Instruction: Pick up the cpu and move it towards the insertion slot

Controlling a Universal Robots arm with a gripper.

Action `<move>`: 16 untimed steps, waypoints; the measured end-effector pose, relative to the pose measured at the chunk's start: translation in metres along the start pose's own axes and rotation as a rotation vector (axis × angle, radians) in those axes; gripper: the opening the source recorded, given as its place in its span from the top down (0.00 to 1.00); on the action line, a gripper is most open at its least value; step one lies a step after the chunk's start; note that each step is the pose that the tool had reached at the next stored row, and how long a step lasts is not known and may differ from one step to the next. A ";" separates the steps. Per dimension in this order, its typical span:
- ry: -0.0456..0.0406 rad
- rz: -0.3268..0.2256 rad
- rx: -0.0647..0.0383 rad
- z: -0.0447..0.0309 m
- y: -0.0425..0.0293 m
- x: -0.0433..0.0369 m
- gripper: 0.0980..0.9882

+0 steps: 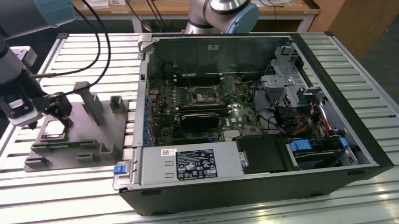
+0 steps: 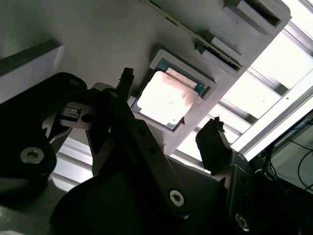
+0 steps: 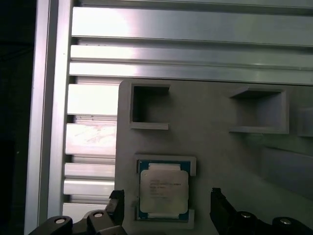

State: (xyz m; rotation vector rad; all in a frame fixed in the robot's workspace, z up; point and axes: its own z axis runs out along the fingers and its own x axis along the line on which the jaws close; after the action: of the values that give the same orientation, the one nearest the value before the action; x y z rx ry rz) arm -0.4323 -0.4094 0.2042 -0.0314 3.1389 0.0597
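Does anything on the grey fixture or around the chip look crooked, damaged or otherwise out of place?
Nothing stands out. The cpu lies flat and square in its recess of the grey fixture, and the open pincer has one finger on each side of it.

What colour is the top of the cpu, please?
The cpu top is silvery-white; first wrist view.

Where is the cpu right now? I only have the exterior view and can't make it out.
Observer: In the first wrist view the cpu lies flat, seated in the grey fixture plate, not lifted.
Operator: Is the end effector closed on it?
Observer: No. In the second wrist view the end effector is open, its fingers either side of the cpu with gaps showing.
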 end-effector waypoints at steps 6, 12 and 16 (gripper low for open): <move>0.0000 0.000 0.000 0.0045 -0.0002 0.0017 0.22; -0.0001 0.000 -0.001 0.0111 -0.0002 0.0020 0.22; -0.0001 0.005 -0.001 0.0139 -0.0002 0.0020 0.22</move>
State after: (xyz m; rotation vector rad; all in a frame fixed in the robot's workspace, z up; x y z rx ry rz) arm -0.4343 -0.4090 0.1902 -0.0238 3.1389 0.0614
